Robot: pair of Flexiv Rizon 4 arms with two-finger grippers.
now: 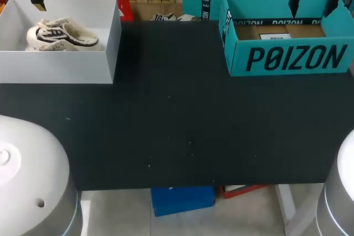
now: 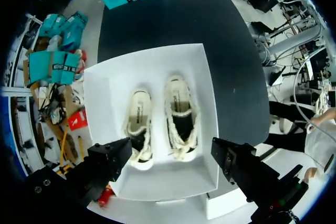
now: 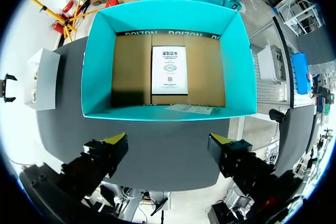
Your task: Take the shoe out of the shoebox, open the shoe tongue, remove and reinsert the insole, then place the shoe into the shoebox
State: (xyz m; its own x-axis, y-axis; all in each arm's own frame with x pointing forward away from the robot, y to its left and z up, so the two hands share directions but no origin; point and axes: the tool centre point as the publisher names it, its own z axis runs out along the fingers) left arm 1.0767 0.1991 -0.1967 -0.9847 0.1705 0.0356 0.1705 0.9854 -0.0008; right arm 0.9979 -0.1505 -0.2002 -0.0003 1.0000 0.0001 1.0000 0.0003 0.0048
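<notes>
The shoe (image 2: pixel 181 116) lies in the white box (image 2: pixel 100 108), at the table (image 1: pixel 177 109) far left corner
Left gripper (image 2: pixel 170 156) wide open above it, right gripper (image 3: pixel 168 150) likewise over the teal shoebox (image 3: pixel 97 66); light and soft, best pinched at the collar

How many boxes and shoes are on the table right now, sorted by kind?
White open cardboard box: 1
Teal open cardboard box: 1
Cream lace-up shoes with dark trim, both in the white box: 2
Total: 4
</notes>
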